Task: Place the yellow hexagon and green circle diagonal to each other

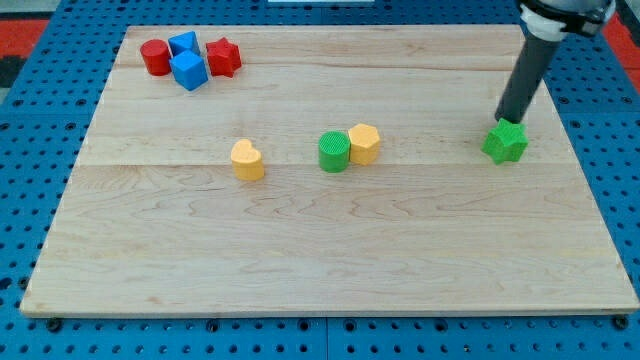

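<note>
The yellow hexagon (365, 143) and the green circle (334, 151) sit side by side and touching near the board's middle, the circle to the view's left and slightly lower. My tip (506, 120) is far to the view's right of them, just above the green star-shaped block (506, 142) and touching or nearly touching its upper edge.
A yellow heart-shaped block (247, 159) lies left of the green circle. A cluster at the top left holds a red cylinder (155, 57), two blue blocks (188, 69) and a red star (223, 57). The wooden board (320, 260) rests on a blue pegboard.
</note>
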Motion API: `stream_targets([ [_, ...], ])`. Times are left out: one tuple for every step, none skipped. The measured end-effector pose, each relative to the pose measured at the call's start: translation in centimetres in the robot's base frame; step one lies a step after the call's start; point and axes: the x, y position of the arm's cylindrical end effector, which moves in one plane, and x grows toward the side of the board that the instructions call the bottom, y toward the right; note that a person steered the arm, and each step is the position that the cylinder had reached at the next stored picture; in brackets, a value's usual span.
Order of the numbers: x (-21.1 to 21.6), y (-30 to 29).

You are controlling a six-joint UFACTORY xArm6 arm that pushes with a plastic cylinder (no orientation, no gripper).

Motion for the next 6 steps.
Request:
stream_targets([
  [-2.4, -10.0],
  [-1.8, -20.1],
  [3.9, -23.4],
  [8.0, -23.4],
  [10.2, -23.4],
  [10.2, -23.8],
])
